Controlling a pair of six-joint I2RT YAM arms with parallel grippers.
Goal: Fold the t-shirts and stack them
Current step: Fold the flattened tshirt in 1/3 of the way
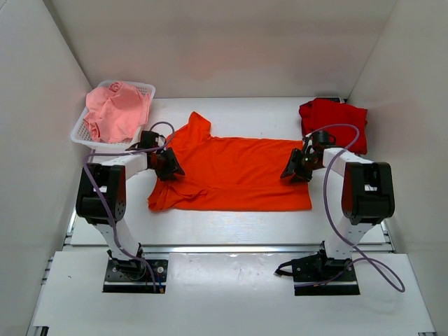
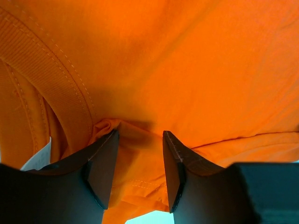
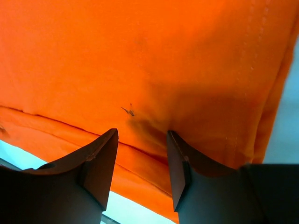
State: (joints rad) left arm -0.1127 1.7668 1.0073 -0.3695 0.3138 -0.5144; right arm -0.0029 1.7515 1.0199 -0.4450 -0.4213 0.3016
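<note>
The bright orange t-shirt [image 1: 231, 171] lies spread flat on the table's middle, collar end to the left, hem to the right. My left gripper [image 1: 168, 166] is down on its left end near the collar, jaws apart with orange cloth [image 2: 187, 70] between and under them [image 2: 141, 133]. My right gripper [image 1: 294, 170] is down on the hem end, jaws apart over the cloth [image 3: 140, 56], fingertips on it [image 3: 141, 131]. The darker red t-shirt [image 1: 332, 119] lies folded at the back right. The pale pink t-shirt [image 1: 115, 112] is bunched in the basket.
The white mesh basket [image 1: 143, 87] stands at the back left against the wall. White walls close in the table on the left, back and right. A strip of bare table [image 1: 231, 224] runs in front of the orange shirt.
</note>
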